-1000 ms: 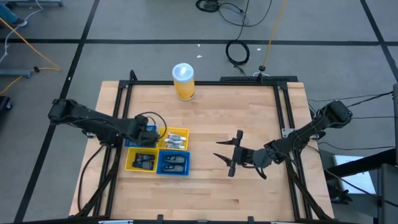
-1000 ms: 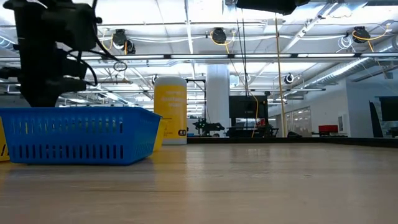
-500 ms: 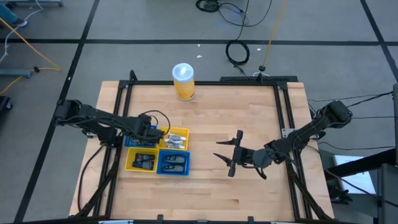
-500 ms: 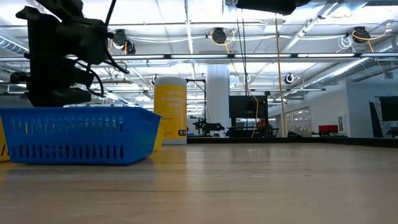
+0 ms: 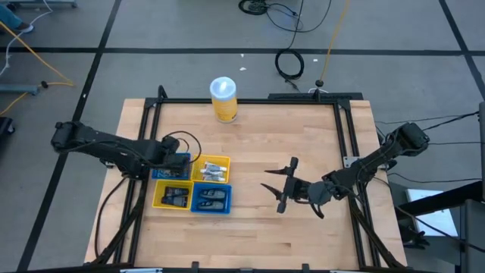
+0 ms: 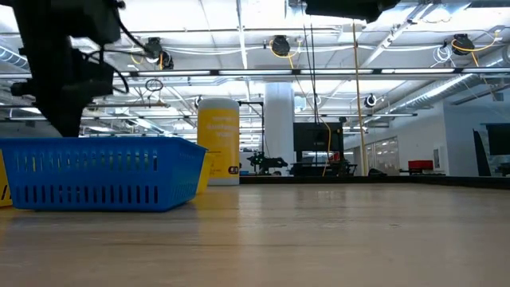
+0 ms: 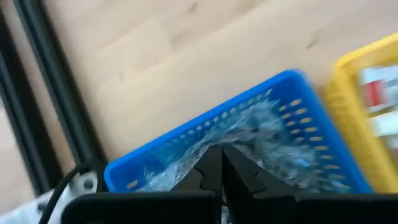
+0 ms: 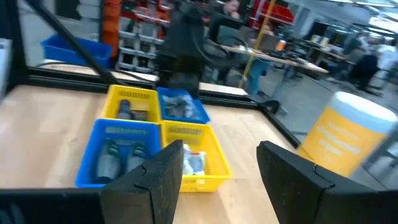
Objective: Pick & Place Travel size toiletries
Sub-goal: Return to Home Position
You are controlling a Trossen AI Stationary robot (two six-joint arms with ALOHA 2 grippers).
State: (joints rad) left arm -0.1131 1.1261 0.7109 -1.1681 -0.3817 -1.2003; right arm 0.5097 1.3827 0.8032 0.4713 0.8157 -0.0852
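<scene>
Four square trays stand two by two on the left half of the table. The travel size toiletries lie in them: clear shiny wrappers (image 7: 267,134) in the far-left blue tray (image 5: 161,174), pale pieces (image 5: 214,170) in the far-right yellow tray, and dark pieces in the near-left yellow tray (image 5: 175,197) and the near-right blue tray (image 5: 212,199). My left gripper (image 5: 179,162) is shut and points steeply down over the far-left blue tray. My right gripper (image 5: 264,181) is open, level above the table right of the trays, and faces them with nothing between its fingers. My left gripper's shut fingertips (image 7: 217,163) stand right over the shiny wrappers in the far-left blue tray. I cannot tell whether they touch or pinch a wrapper; the fingers themselves cover that spot.
A tall yellow canister (image 5: 223,99) with a white lid stands at the table's far edge. A black frame (image 5: 250,100) runs around the tabletop. Bare wood lies between the trays and my right gripper and along the near edge.
My left gripper has tipped over the far-left blue tray. It has shifted only slightly, staying shut. The trays and my right gripper have kept still.
</scene>
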